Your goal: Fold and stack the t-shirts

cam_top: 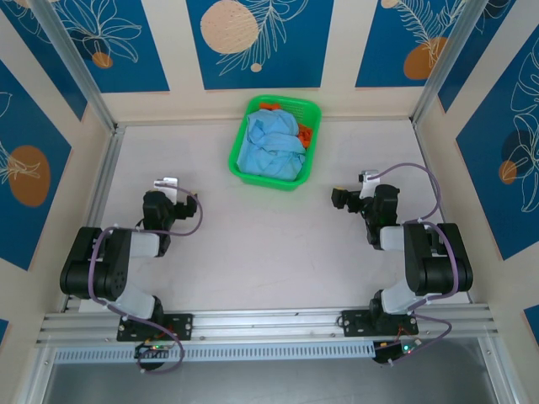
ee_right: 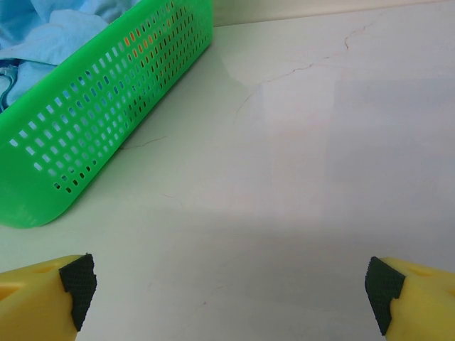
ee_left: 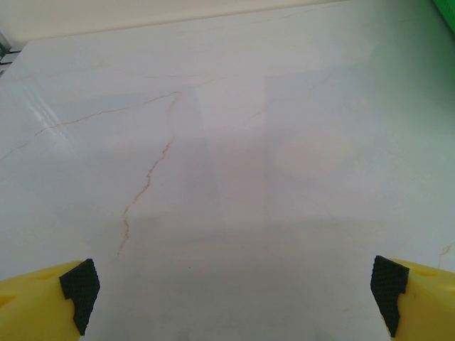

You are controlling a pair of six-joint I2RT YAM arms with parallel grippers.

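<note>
The light blue t-shirt (cam_top: 271,145) lies crumpled in the green mesh basket (cam_top: 242,172) at the back middle of the table. The orange t-shirt (cam_top: 305,133) peeks out beneath it along the basket's right and far sides. In the right wrist view the blue t-shirt (ee_right: 53,32) shows over the basket's rim, and orange glows through the mesh. My left gripper (cam_top: 167,183) rests open over bare table at the left, far from the basket. My right gripper (cam_top: 349,192) is open at the right, pointing towards the basket, nothing between its fingers (ee_right: 78,284).
The pale marbled tabletop (cam_top: 261,244) stretches between the arms. Walls with blue panels close in the back and sides. A metal rail (cam_top: 269,324) runs along the near edge. A sliver of green basket (ee_left: 446,6) shows at the top right of the left wrist view.
</note>
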